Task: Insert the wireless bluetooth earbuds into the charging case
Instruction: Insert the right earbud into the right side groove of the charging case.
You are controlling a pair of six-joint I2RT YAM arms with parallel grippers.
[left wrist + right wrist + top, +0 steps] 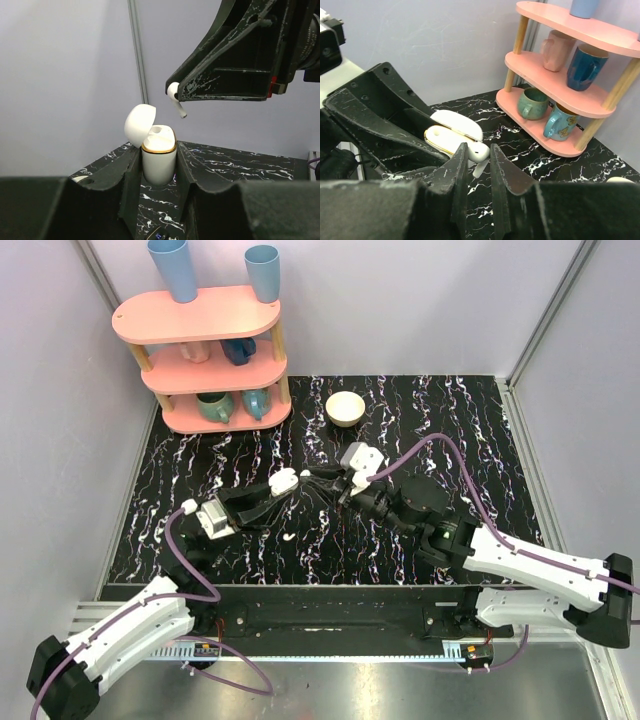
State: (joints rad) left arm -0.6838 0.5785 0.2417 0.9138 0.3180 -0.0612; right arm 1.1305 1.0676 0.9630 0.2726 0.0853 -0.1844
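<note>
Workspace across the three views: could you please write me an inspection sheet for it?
Surface: black marble-patterned table; a small white speck near the arms, too small to identify.
Job's things: charging case, lid open, upright between the left fingers; one earbud above it, apart.
Clutter: pink shelf with mugs, two blue cups on top; white bowl.
Grippers: left gripper shut on the case; right gripper shut on the earbud.
Cables: purple cables loop along both arms.
Surroundings: pale walls, metal frame posts.
</note>
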